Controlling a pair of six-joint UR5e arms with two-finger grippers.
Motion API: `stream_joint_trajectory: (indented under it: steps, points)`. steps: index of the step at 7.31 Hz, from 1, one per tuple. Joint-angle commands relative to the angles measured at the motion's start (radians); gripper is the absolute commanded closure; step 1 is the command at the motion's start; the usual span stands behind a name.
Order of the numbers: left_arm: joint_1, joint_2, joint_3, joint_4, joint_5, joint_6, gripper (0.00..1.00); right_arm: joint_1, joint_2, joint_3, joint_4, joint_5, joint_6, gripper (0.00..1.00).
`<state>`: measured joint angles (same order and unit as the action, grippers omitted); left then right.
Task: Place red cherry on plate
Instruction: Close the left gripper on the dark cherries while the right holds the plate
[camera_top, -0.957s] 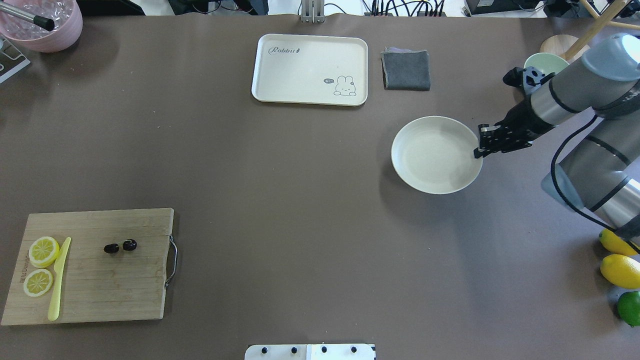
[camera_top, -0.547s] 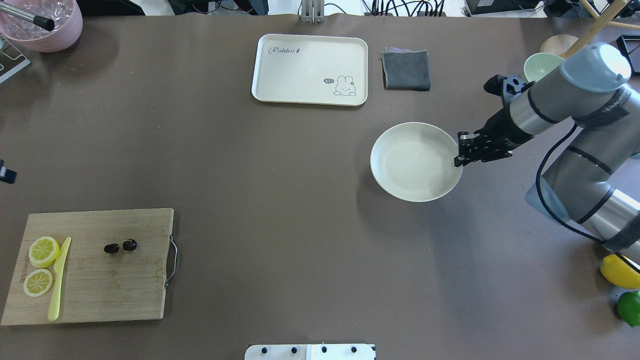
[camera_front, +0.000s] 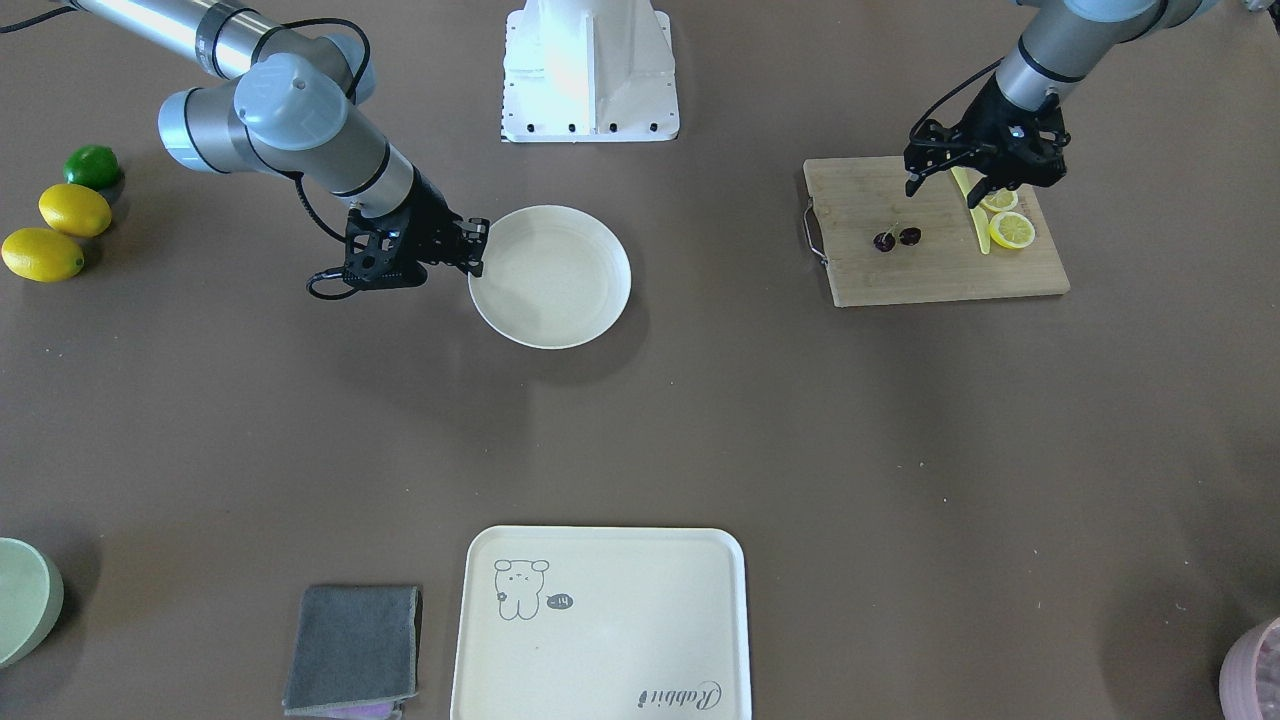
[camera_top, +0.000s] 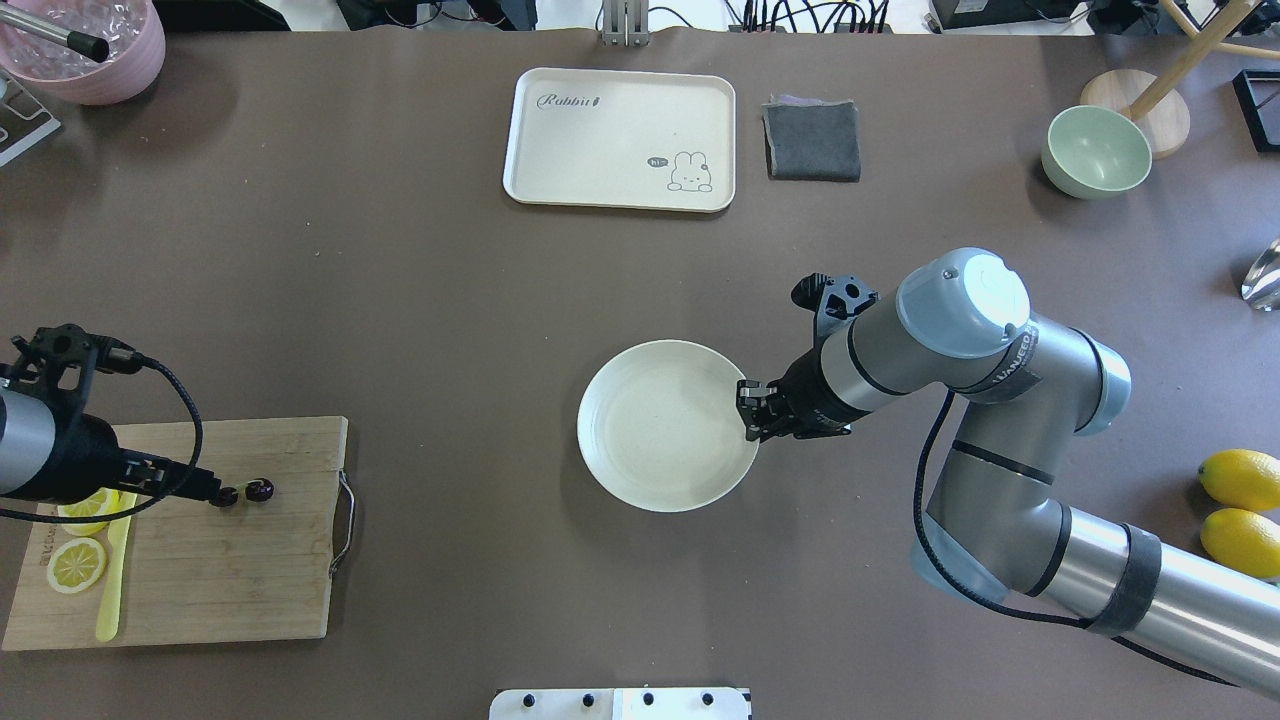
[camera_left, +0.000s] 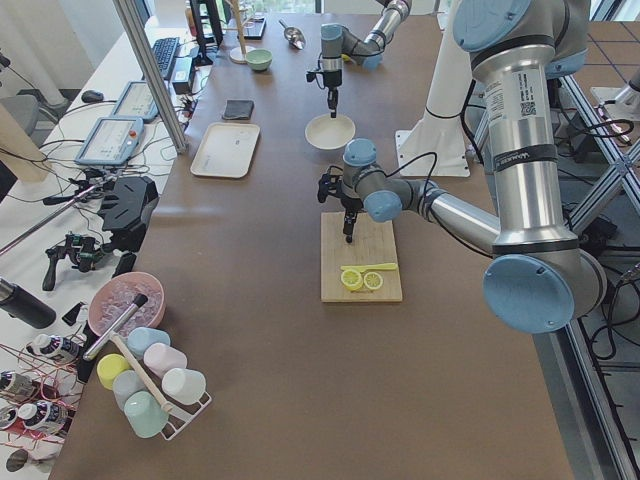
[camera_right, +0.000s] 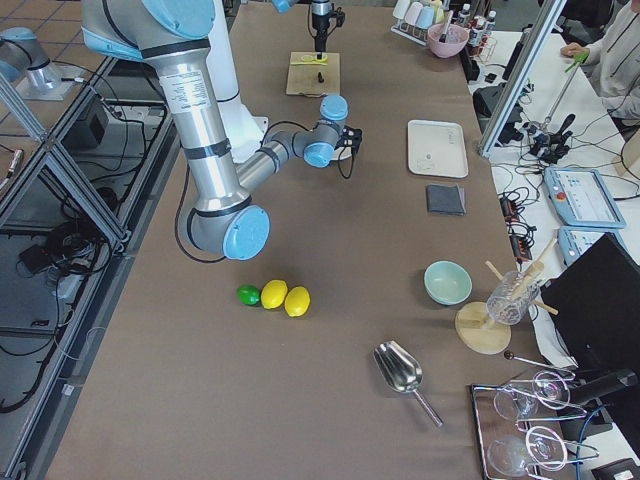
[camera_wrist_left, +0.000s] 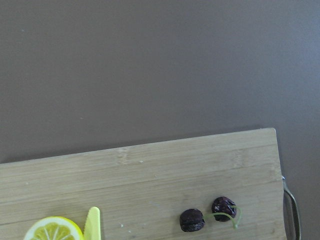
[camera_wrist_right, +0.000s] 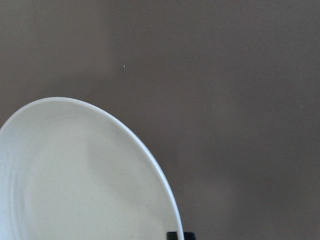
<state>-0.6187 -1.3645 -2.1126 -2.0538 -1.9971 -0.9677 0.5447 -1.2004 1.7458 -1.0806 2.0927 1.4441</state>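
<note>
Front view: the right gripper (camera_front: 478, 245) pinches the plate (camera_front: 550, 285) by its rim. The left gripper (camera_front: 945, 185) hangs spread above the cutting board (camera_front: 940, 275).
Overhead: the cherry (camera_top: 241, 493) lies on the board, just beside the left fingertips and well apart from the plate. The tray (camera_top: 620, 140) reads "Rabbit".
Left wrist view: the step looks like the reach for the cherry. Next, lower and close on the fruit.
Right wrist view: plate rim only, no writing.

Bright, even overhead light; soft, faint shadows on the matte brown table covering (camera_top: 450, 300), e.g. around the round cream-white plate (camera_top: 640, 430). White glare on the right arm's pale grey joint cap (camera_top: 985, 290). Ext. views sharp; wrist views a bit softer.
</note>
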Motion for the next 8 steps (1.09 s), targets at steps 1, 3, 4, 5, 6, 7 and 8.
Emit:
stream_joint_trajectory:
  steps: [1,3,4,5,6,7,8]
  points:
    - [0.071,-0.031,0.009,0.000,0.072,-0.019,0.22,-0.028,0.007,-0.002,-0.001,-0.019,0.004,1.00]
    - [0.073,-0.057,0.034,0.000,0.072,-0.017,0.23,-0.038,0.008,0.000,0.001,-0.039,0.006,0.91]
    - [0.071,-0.077,0.052,0.000,0.072,-0.013,0.23,-0.045,0.008,0.001,0.001,-0.039,0.006,0.91]
    - [0.071,-0.090,0.065,0.000,0.072,-0.013,0.23,-0.051,0.016,-0.002,0.001,-0.040,0.006,0.91]
    - [0.071,-0.097,0.075,0.000,0.072,-0.010,0.23,-0.063,0.022,-0.005,0.002,-0.055,0.007,0.92]
    - [0.071,-0.111,0.088,0.000,0.072,-0.008,0.25,-0.072,0.025,-0.008,0.002,-0.069,0.007,0.92]
    - [0.071,-0.116,0.100,0.000,0.072,-0.006,0.30,-0.075,0.027,-0.011,0.002,-0.074,0.007,0.90]
